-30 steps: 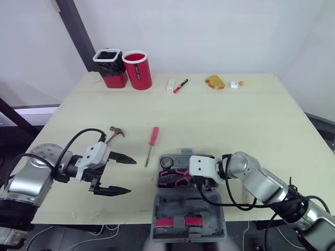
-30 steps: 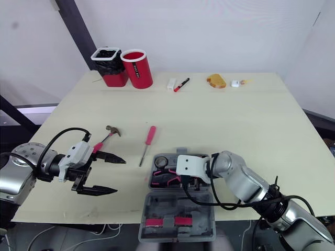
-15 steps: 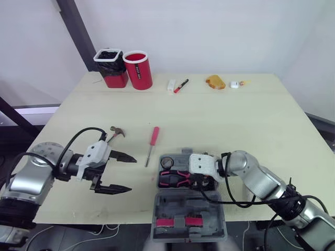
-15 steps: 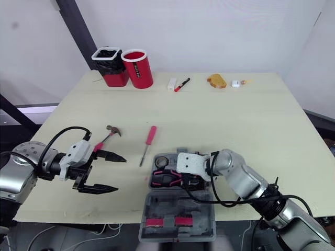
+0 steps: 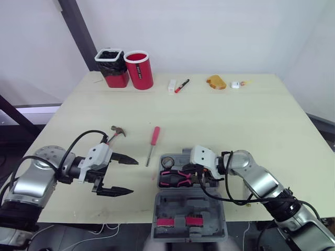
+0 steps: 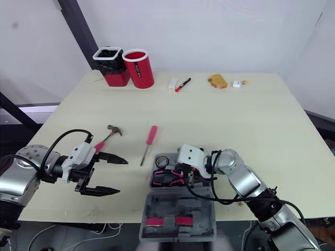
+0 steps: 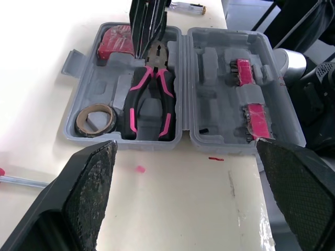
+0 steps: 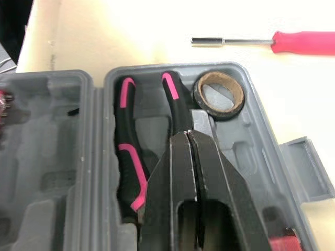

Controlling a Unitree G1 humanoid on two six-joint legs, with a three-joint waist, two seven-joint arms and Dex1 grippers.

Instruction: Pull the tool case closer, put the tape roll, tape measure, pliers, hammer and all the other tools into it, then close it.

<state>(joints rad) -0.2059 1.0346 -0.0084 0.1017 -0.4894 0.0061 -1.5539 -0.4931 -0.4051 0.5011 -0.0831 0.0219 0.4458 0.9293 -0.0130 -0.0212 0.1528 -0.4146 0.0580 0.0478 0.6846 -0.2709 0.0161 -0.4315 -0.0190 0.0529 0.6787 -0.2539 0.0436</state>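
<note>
Tool case (image 5: 209,209): grey moulded plastic, open flat at near table (image 5: 235,120) edge, lid half nearest.
Inside far half: pliers (image 5: 175,179), black-pink rubbery handles, steel head; tape roll (image 5: 167,162), brown ring in far-left recess; red tape measure (image 7: 118,42) to right.
Right gripper (image 8: 187,137) was over pliers, black fingers pressed together, partly covering pliers' head.
Left gripper (image 5: 133,177) hovered left of case, fingers spread wide, pinching nothing.
Hammer (image 5: 116,132) and red-handled screwdriver (image 5: 152,142) lay on table, beyond case.
Red cup (image 5: 138,70) far left.
</note>
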